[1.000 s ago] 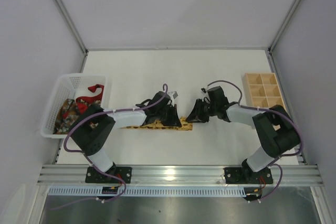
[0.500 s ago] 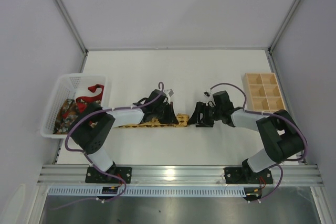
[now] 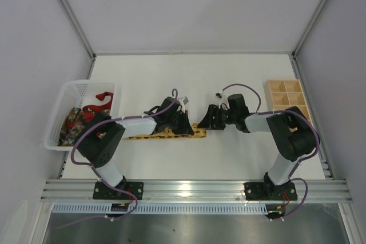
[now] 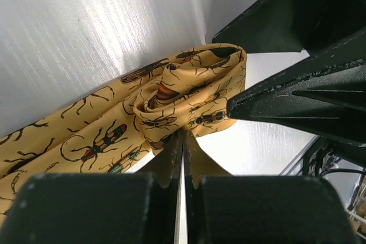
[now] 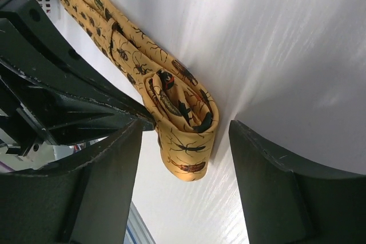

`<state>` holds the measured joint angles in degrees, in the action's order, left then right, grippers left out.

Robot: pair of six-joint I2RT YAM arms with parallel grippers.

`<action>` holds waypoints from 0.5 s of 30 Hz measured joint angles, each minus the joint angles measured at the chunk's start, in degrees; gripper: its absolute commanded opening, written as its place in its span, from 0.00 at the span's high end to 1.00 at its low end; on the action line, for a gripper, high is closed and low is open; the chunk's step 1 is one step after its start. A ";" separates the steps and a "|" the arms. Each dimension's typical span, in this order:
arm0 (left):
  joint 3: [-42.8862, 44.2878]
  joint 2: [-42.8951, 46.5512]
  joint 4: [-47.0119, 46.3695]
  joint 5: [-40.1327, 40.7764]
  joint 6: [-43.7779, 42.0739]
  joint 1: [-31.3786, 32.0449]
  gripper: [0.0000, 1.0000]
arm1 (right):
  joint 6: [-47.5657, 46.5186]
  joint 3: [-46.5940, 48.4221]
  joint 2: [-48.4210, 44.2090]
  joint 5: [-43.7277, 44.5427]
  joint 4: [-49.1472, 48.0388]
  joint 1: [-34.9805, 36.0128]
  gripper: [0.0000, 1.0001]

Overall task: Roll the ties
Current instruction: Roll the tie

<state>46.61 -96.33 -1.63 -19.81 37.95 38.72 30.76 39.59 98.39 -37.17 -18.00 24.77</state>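
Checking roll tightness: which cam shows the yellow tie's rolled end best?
Right wrist: the rolled end sits whole and unobstructed between the fingers of the open right gripper. Left wrist shows the coil close up, but the left gripper hides its lower edge. Top external shows only a small yellow lump, no detail.

This is a robotics lab test cell. A white surface (image 3: 189, 78) is boxed in by plain pale wall panels (image 3: 189, 4) on aluminium frame posts (image 3: 68, 12). Two robot arms, the left arm (image 3: 134, 125) and the right arm (image 3: 294, 138), are bolted to a slotted aluminium rail (image 3: 194, 188) at the near edge and trail purple cables (image 3: 240, 86).
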 measured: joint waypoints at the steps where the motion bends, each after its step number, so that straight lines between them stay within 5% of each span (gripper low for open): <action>1: 0.00 0.00 0.02 -0.04 -0.07 -0.11 0.97 | 0.02 0.04 0.50 -0.55 -0.92 0.00 0.32; 15: 0.70 -0.02 1.03 -0.15 -1.05 -1.03 0.97 | 0.04 -0.59 4.66 -4.79 -9.70 0.39 0.42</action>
<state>47.31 -96.36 -0.60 -19.97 36.91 37.69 30.81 39.00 103.04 -41.95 -27.70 25.17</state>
